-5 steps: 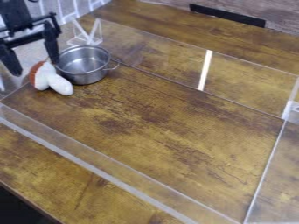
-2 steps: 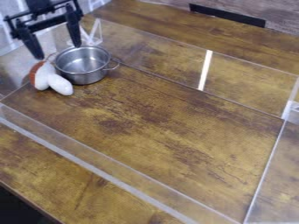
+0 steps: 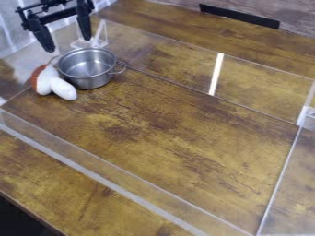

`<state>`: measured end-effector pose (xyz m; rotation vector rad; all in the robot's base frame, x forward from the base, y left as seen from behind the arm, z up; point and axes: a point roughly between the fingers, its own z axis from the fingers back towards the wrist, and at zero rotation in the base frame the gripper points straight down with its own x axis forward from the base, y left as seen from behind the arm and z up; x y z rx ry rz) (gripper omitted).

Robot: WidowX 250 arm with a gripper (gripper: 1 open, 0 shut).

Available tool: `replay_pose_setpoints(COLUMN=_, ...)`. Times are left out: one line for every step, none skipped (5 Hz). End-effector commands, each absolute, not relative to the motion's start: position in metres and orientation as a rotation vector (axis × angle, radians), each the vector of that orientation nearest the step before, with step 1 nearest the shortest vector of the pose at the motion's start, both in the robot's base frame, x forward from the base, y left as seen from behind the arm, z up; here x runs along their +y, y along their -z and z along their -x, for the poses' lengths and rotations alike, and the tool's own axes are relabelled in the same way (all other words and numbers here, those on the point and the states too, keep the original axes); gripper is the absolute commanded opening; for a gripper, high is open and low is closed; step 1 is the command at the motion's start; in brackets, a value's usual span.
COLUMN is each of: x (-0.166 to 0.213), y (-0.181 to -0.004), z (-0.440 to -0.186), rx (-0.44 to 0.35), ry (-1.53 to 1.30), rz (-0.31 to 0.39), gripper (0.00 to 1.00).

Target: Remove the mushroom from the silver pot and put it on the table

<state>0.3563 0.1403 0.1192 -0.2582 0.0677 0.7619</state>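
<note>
The silver pot [image 3: 87, 66] stands near the table's far left corner, and nothing shows inside it. The mushroom [image 3: 52, 84] lies on the table [image 3: 172, 120] just left of the pot, white stem toward the front, orange-red cap toward the back, close against the pot's wall. My gripper [image 3: 63, 35] hangs open above and behind the pot, its two black fingers [image 3: 43, 39] spread wide with nothing between them.
Clear acrylic strips [image 3: 135, 83] cross the tabletop, one running along the table's front. A white object [image 3: 96, 37] stands behind the pot beside my gripper. A dark bar [image 3: 240, 14] lies at the table's far edge.
My gripper has risen and moved back and to the right, from left of the mushroom to above and behind the pot, staying open. The mushroom and pot have not moved.
</note>
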Motion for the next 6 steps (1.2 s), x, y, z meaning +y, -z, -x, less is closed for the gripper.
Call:
replay_pose_setpoints(x=0.139, y=-0.137, z=-0.361, rx=-0.001, ry=-0.753, rz=0.254, gripper=1.0)
replay_pose_setpoints(x=0.141, y=-0.142, z=-0.371, rx=-0.007, ry=-0.791, rz=0.255, gripper=1.0)
replay_pose_setpoints(x=0.145, y=-0.142, z=-0.378, rx=-0.01, ry=-0.831, rz=0.253, gripper=0.0)
replay_pose_setpoints(x=0.154, y=-0.144, z=-0.389, rx=-0.007, ry=-0.802, rz=0.247, gripper=0.0)
replay_pose_setpoints(x=0.162, y=-0.149, z=-0.4, rx=-0.002, ry=-0.778, rz=0.244, gripper=1.0)
replay_pose_setpoints(x=0.168, y=-0.153, z=-0.41, rx=0.005, ry=-0.753, rz=0.239, gripper=1.0)
